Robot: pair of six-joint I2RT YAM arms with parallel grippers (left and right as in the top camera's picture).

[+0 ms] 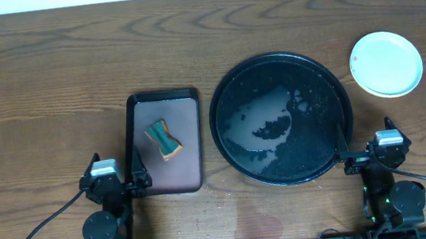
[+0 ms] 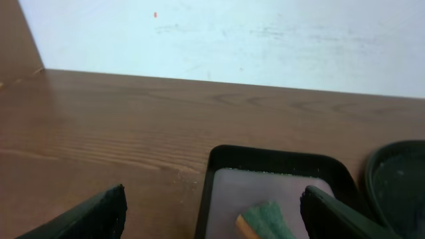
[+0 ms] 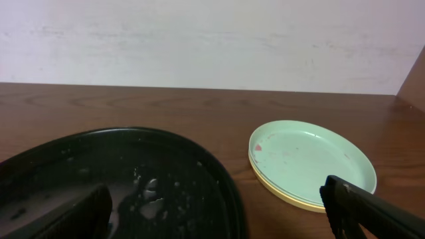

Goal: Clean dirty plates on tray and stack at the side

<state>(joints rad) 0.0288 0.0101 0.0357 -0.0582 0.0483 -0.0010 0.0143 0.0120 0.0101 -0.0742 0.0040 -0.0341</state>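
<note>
The plates (image 1: 386,63) are stacked on the bare wood right of the tray; a mint-green plate (image 3: 312,162) lies on top with faint reddish specks, and a pale yellow rim shows under it. The round black tray (image 1: 337,81) holds only water and suds, no plates. My right gripper (image 1: 371,151) stands open at the tray's near right edge, empty; in the right wrist view this gripper (image 3: 219,216) spans the tray's rim (image 3: 219,172) and the stack. My left gripper (image 1: 115,175) is open and empty at the near left corner of the small maroon tray.
A small maroon tray (image 1: 188,150) with a black rim lies left of the round tray and carries a green-and-orange sponge (image 1: 163,139), also seen as the sponge (image 2: 265,222) between my left fingers (image 2: 99,212). A wet patch (image 1: 257,227) marks the table's front.
</note>
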